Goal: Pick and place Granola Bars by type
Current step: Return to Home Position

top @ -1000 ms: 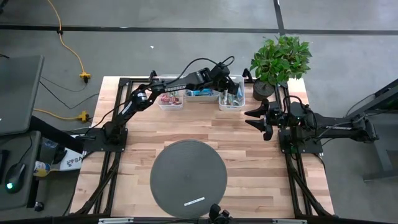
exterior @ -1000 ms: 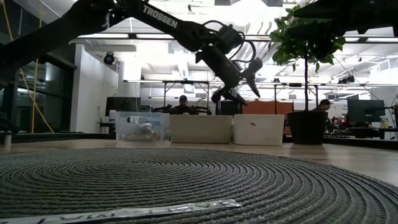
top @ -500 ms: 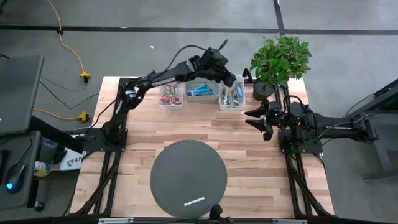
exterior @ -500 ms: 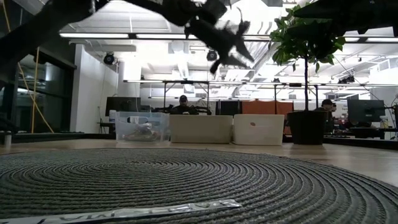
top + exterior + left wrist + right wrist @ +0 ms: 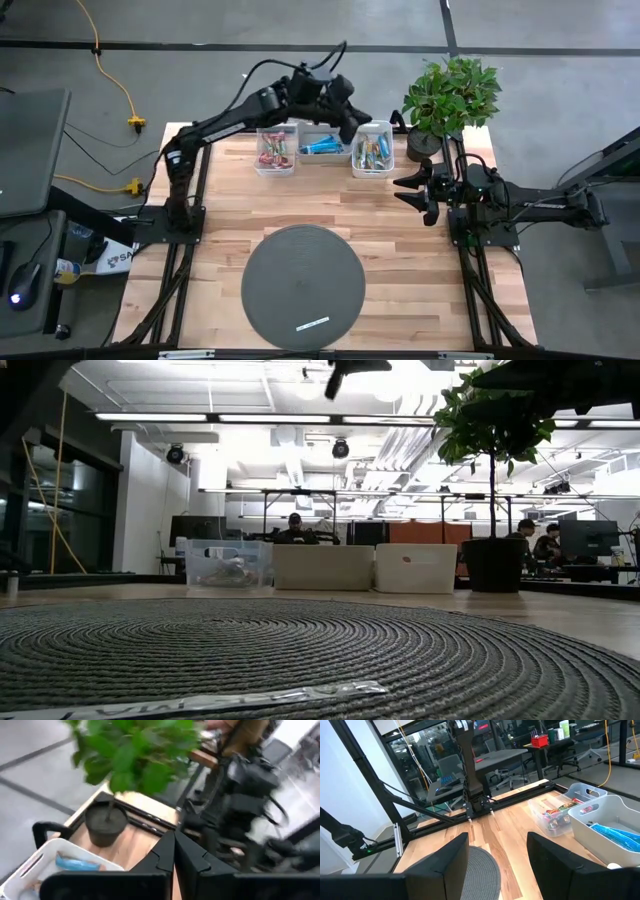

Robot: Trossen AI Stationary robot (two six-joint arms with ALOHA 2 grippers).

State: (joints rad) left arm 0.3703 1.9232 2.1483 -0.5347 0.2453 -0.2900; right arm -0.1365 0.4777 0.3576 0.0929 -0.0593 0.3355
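Note:
The Granola Bars lie sorted in three bins along the table's far edge. Red-pink ones (image 5: 272,152) are in the clear left bin, blue ones (image 5: 322,148) in the middle bin, and brown-orange-green ones (image 5: 371,153) in the white right bin. My left gripper (image 5: 354,124) hangs high above the middle and right bins. Its fingers (image 5: 165,854) are shut with nothing between them. In the low view only its tip (image 5: 350,365) shows at the top edge. My right gripper (image 5: 408,187) waits open at the table's right side, level, empty (image 5: 497,865).
A round grey woven mat (image 5: 303,285) covers the near middle of the table, with a thin white label strip (image 5: 313,324) on its near part. A potted plant (image 5: 450,95) stands at the far right corner, close to the right bin. Bare wood lies between the bins and the mat.
My left gripper has risen from just above the bins to high over them, almost out of the low view's top. It has rolled about its own line, and its fingers have shut on nothing. The bins and the bars have kept still.

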